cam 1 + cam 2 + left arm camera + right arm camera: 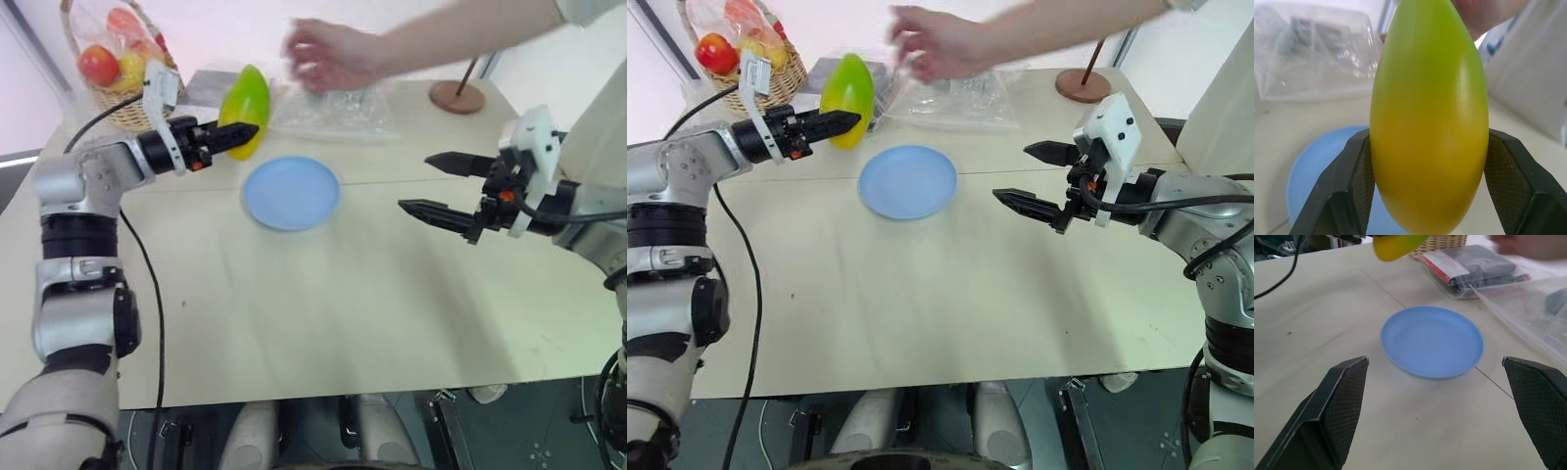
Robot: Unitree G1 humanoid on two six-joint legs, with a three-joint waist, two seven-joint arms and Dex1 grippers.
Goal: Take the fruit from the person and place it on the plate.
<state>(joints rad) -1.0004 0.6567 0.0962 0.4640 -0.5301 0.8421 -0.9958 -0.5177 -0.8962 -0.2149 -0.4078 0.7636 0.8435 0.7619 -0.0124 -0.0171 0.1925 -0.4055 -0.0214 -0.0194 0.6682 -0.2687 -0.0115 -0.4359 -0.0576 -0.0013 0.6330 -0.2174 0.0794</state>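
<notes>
Nearest, the right tool [428,186] hangs over the table [372,304] at about three o'clock from the plate [291,192], its two black fingers spread wide and holding nothing, seemingly parked clear so the other arm has room. The light-blue plate lies flat near the table's middle, bare and ready to receive. At roughly eleven o'clock from the plate and raised above the table, the left tool [247,131] is clamped on the fruit [245,106], its pads pressing either side of the yellow lower end while the green tip stands up; gripping the thick part likely keeps the smooth skin from slipping. Farther back, at one o'clock, the person's hand [328,54] hovers apart from the fruit, over a clear plastic bag [338,110]. A wicker basket [127,103] of fruit sits at the far left corner.
</notes>
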